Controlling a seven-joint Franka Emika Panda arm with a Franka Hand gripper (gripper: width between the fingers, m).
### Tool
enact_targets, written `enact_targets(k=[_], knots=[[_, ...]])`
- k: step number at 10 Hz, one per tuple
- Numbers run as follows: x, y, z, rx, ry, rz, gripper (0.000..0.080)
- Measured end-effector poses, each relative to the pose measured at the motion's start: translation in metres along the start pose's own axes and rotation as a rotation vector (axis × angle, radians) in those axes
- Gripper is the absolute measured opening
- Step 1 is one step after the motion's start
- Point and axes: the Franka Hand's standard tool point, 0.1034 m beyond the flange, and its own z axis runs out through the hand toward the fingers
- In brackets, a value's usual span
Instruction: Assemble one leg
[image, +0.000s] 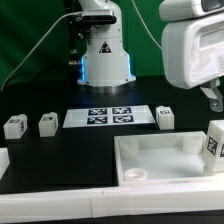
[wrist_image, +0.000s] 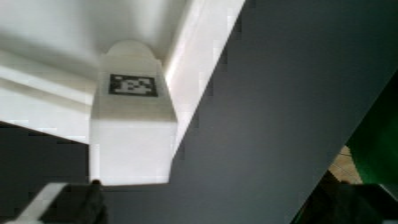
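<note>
A white leg (image: 215, 140) with a black-and-white tag stands upright at the near right corner of the large white tray (image: 150, 172). My gripper (image: 211, 99) hangs just above this leg. In the wrist view the leg (wrist_image: 134, 130) shows its tag against the tray's rim (wrist_image: 199, 60). It lies beyond my dark fingertips (wrist_image: 64, 204), not between them. My gripper (wrist_image: 214, 200) is open and empty, jaws wide apart. Three more legs stand on the table: two at the exterior view's left (image: 14, 126) (image: 47, 123) and one right of the marker board (image: 165, 116).
The marker board (image: 110, 116) lies flat in the middle of the black table, in front of the robot base (image: 104, 55). A white block (image: 3, 160) shows at the exterior view's left edge.
</note>
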Motion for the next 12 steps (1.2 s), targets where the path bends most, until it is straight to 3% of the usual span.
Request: enact_targets(k=[2, 3, 6, 12], knots=[[0.010, 0.019, 0.013, -0.094, 0.000, -0.019, 0.0649], [0.016, 0.026, 0.017, -0.112, 0.001, -0.010, 0.0649], [0.009, 0.041, 0.028, -0.115, -0.010, 0.006, 0.0649], [-0.003, 0.046, 0.048, -0.097, -0.034, 0.016, 0.0649]])
